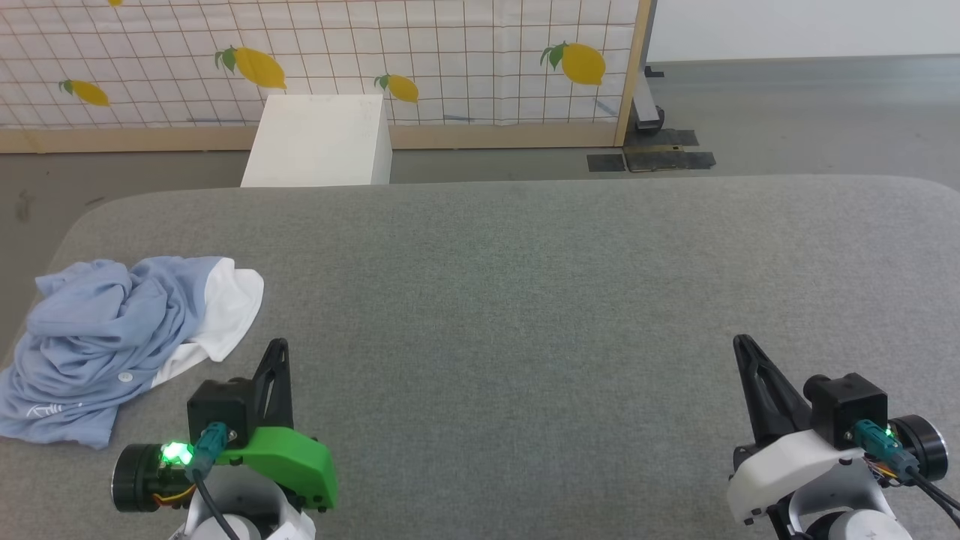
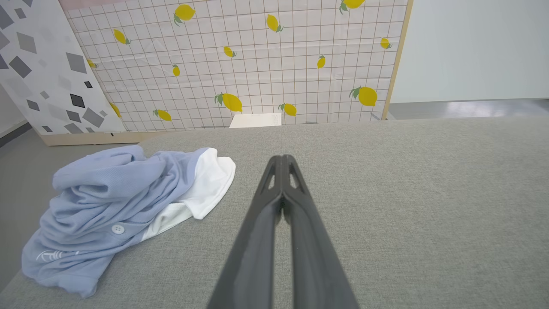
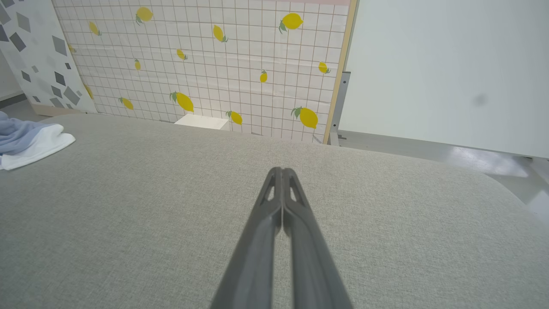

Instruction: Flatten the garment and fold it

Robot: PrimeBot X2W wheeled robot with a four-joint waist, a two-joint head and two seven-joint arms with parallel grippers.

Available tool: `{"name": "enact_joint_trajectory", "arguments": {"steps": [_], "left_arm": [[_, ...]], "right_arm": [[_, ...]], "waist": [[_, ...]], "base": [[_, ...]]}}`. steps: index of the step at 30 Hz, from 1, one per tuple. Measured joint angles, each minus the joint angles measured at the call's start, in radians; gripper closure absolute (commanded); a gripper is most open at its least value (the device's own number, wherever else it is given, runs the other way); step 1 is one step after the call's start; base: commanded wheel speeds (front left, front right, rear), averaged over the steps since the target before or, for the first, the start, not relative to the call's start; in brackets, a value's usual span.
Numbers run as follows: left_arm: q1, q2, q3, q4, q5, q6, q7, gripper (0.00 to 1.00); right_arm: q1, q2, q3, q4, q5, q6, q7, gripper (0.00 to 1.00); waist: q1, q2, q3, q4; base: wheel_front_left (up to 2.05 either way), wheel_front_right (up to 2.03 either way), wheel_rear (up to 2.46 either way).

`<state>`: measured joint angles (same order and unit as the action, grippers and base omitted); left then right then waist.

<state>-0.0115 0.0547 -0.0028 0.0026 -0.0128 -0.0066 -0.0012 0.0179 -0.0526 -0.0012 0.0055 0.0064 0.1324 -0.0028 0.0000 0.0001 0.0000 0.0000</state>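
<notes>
The garment (image 1: 112, 330), a light blue knit shirt with a white panel, lies crumpled in a heap at the left edge of the grey padded table (image 1: 525, 300). A white button and a small white script logo show on its near side. In the left wrist view the garment (image 2: 116, 206) sits left of my fingers, apart from them. My left gripper (image 1: 279, 346) is shut and empty, just right of the heap. My right gripper (image 1: 742, 343) is shut and empty near the table's right front. The right wrist view catches the garment (image 3: 30, 139) at its far left.
A white box (image 1: 319, 142) stands on the floor behind the table. A lemon-patterned grid screen (image 1: 337, 52) with a wooden frame closes the back. Dark tape patches (image 1: 649, 159) lie on the floor at the back right. Bare grey table spreads between my grippers.
</notes>
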Motion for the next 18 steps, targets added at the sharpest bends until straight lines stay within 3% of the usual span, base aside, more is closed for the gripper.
{"name": "enact_joint_trajectory", "arguments": {"steps": [18], "left_arm": [[0.000,0.000,0.000,0.000,0.000,0.000,0.000,1.00]], "right_arm": [[0.000,0.000,0.000,0.000,0.000,0.000,0.000,1.00]], "waist": [[0.0000,0.0000,0.000,0.000]], "base": [[0.00,0.00,0.00]]}}
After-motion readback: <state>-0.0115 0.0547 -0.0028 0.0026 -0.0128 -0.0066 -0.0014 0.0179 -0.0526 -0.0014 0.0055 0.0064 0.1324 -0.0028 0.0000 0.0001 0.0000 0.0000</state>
